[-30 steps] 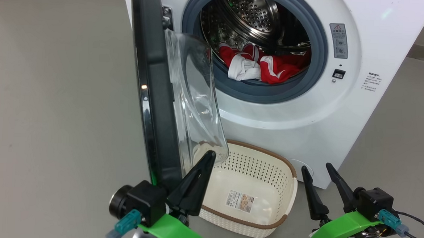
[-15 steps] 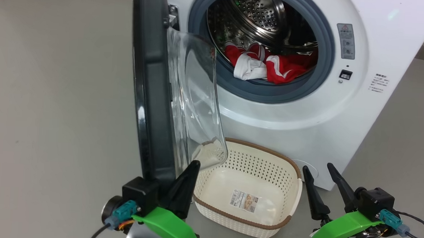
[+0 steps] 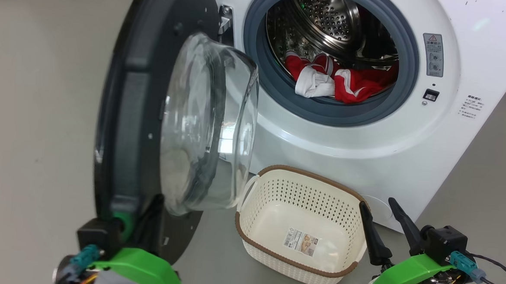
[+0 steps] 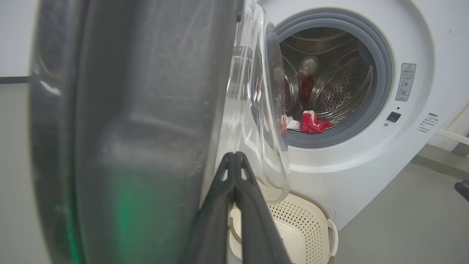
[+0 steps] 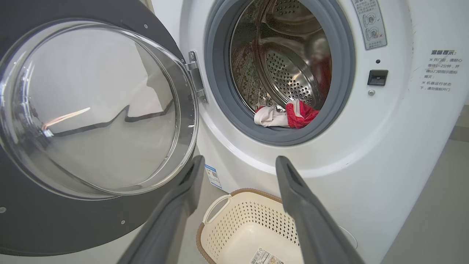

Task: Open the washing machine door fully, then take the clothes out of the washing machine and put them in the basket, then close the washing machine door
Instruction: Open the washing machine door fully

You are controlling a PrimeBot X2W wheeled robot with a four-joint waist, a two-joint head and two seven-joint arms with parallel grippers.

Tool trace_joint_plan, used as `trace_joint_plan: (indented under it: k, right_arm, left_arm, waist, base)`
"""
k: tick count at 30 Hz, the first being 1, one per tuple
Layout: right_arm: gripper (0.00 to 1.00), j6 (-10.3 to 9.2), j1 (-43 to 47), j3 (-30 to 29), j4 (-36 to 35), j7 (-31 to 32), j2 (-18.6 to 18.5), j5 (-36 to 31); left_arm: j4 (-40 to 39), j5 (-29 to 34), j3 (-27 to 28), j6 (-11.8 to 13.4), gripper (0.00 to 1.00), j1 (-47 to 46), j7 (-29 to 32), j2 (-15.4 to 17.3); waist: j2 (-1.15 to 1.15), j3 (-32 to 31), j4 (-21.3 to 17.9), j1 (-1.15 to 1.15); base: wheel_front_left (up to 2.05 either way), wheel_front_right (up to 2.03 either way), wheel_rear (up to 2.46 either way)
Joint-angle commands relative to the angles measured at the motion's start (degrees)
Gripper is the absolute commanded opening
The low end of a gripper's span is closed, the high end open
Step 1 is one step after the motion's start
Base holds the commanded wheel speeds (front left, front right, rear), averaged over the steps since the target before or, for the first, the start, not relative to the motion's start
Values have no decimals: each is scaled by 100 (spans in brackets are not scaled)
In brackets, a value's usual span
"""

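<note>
Item 1. The washing machine (image 3: 344, 142): white front-loader, standing on a grey floor (image 3: 41, 126). A grey rubber ring (image 3: 336, 118) frames the round opening, and behind it is a perforated steel drum (image 3: 328, 20). A warning sticker (image 3: 433, 54) is fixed to the right of the opening. The right wrist view shows a small blue label (image 5: 211, 176) low on the front.

Item 2. The washing machine door (image 3: 130, 88): swung out on a hinge (image 3: 224, 21) at the left of the opening. Its black rim stands upright, and the clear glass bowl bulges toward the right.

Item 3. The clothes (image 3: 351, 84): red fabric with white stripes and a white part. They lie bunched in the drum at the lower lip of the opening, resting against the rubber ring.

Item 4. The basket (image 3: 307, 171): cream, perforated, with a brown rim. It sits on the floor just in front of the machine, below the opening and right of the door's lower edge. A paper label (image 3: 302, 242) lies on its floor.

Item 5. Left gripper (image 4: 234, 161): clenched, fingers pressed flat together with nothing between them. It sits near the door's lower part, close beside the inner black face and the glass bowl. It presses against the door, pushing it further open.

Item 6. Right gripper (image 3: 377, 203): released, fingers spread wide and holding nothing. It is at the near right, just right of the basket, pointing toward the machine front.
</note>
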Motion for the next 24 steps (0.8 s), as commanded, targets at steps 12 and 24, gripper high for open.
trace_joint_plan:
  k: [12, 24]
  right_arm:
    - [100, 43, -163, 107, -74, -37, 5, -139]
    - [100, 43, -104, -25, -95, -37, 5, -234]
  left_arm:
    - [123, -191, 1013, 269, 0, -113, -257, 588]
    - [696, -395, 1625, 239, 0, -380, -579, 1048]
  waist:
    - [0, 9, -45, 0]
    - [0, 30, -150, 0]
  base:
    - [0, 0, 0]
    - [0, 0, 0]
